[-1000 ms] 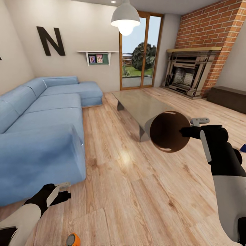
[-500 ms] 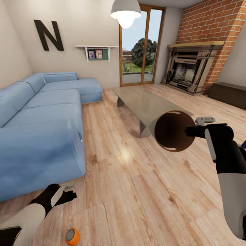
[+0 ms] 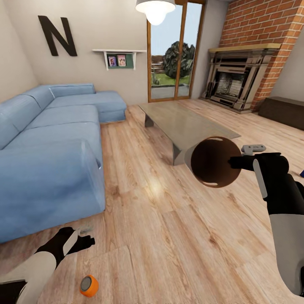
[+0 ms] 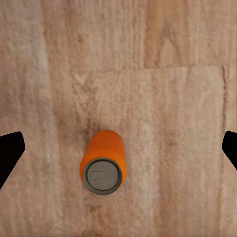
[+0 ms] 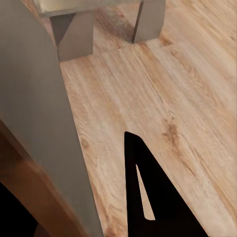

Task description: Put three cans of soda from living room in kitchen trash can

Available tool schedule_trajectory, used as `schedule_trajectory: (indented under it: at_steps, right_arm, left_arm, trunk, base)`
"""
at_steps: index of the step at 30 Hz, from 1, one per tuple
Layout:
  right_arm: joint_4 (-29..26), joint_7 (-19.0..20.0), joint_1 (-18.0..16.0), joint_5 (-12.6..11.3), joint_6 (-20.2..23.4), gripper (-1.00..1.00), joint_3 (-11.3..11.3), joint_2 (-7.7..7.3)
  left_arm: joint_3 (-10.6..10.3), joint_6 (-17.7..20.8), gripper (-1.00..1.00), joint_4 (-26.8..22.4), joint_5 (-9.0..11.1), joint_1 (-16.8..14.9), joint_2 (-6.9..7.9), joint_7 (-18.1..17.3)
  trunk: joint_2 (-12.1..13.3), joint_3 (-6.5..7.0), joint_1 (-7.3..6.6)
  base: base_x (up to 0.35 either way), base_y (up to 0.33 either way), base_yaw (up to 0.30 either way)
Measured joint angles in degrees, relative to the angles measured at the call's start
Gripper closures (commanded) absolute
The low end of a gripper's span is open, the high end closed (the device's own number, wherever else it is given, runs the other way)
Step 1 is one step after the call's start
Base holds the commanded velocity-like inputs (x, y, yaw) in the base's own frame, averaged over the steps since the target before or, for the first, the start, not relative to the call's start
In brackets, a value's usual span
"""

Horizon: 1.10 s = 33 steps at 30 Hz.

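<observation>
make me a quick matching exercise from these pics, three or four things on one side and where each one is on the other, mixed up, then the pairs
1. orange soda can
2. trash can
3. blue sofa
4. brick fireplace

A. far right corner of the room
B. held up at the right gripper, its opening facing the camera
C. standing on the wood floor near the left gripper
D. along the left wall

Pairs: 1-C, 2-B, 3-D, 4-A

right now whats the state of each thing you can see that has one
orange soda can: upright on the floor, not gripped
trash can: tipped sideways, held off the floor by the right gripper
left gripper: open, fingers wide above the can
ceiling lamp: lit
</observation>
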Motion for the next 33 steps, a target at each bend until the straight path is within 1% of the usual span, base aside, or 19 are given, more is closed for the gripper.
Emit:
schedule_trajectory:
  at_steps: [2,7,9,14,18,22,23,26,30,33]
  right_arm:
    - [0.0,0.0,0.0,0.3,0.0,1.0,0.0,0.0]
    - [0.0,0.0,0.0,0.0,0.0,1.0,0.0,0.0]
    - [0.0,0.0,0.0,0.3,0.0,1.0,0.1,0.03]
    - [0.0,0.0,0.0,0.0,0.0,1.0,0.1,0.06]
    - [-0.1,-0.1,0.1,0.7,0.0,1.0,0.3,0.05]
    - [-0.1,0.1,0.1,-0.6,0.0,1.0,0.5,0.06]
    - [-0.1,0.1,0.1,-0.6,0.0,1.0,0.5,0.07]
    - [0.0,0.0,0.1,0.5,0.0,1.0,0.6,0.07]
    - [0.0,0.0,0.1,-0.2,0.0,1.0,0.8,0.1]
    - [0.0,0.0,0.1,0.2,0.0,1.0,0.8,0.07]
  left_arm:
    - [0.0,0.0,-1.0,0.0,0.0,0.0,0.0,0.0]
    - [0.0,0.0,-1.0,0.0,0.0,0.0,-0.01,0.0]
    - [0.0,0.0,-1.0,0.0,0.0,0.0,-0.01,0.0]
    - [0.0,0.0,-1.0,0.0,0.0,0.0,-0.01,0.0]
    - [0.0,0.0,-1.0,0.0,0.0,0.0,-0.01,0.0]
    - [-0.1,0.0,-1.0,0.0,0.0,0.0,-0.02,0.0]
    - [0.0,-0.1,-1.0,0.0,0.0,0.0,-0.01,0.0]
    - [-0.1,-0.1,-1.0,0.0,0.0,0.0,-0.01,0.0]
    - [0.0,-0.1,-1.0,0.0,0.0,0.0,-0.01,0.0]
    - [0.0,-0.1,-1.0,0.0,0.0,0.0,-0.04,0.1]
  trunk:
    - [-0.8,-0.54,0.44]
    - [-2.8,-1.88,1.54]
    - [-2.8,-2.06,1.54]
    - [-2.8,-2.51,1.54]
    - [-2.8,-2.87,1.54]
    - [-2.8,-3.23,1.54]
    - [-2.8,-3.31,1.54]
    - [-2.8,-3.58,1.54]
    - [-2.8,-3.94,1.54]
    - [-2.8,-4.21,1.54]
  base:
    - [0.0,0.0,0.0]
    - [0.0,0.0,0.0]
    - [0.0,0.0,0.0]
    - [-0.001,0.0,0.0]
    - [-0.115,0.075,0.0]
    - [-0.124,0.086,0.0]
    - [-0.066,0.046,0.0]
    - [-0.035,0.024,0.0]
    - [-0.013,0.009,0.0]
    - [-0.004,0.003,0.0]
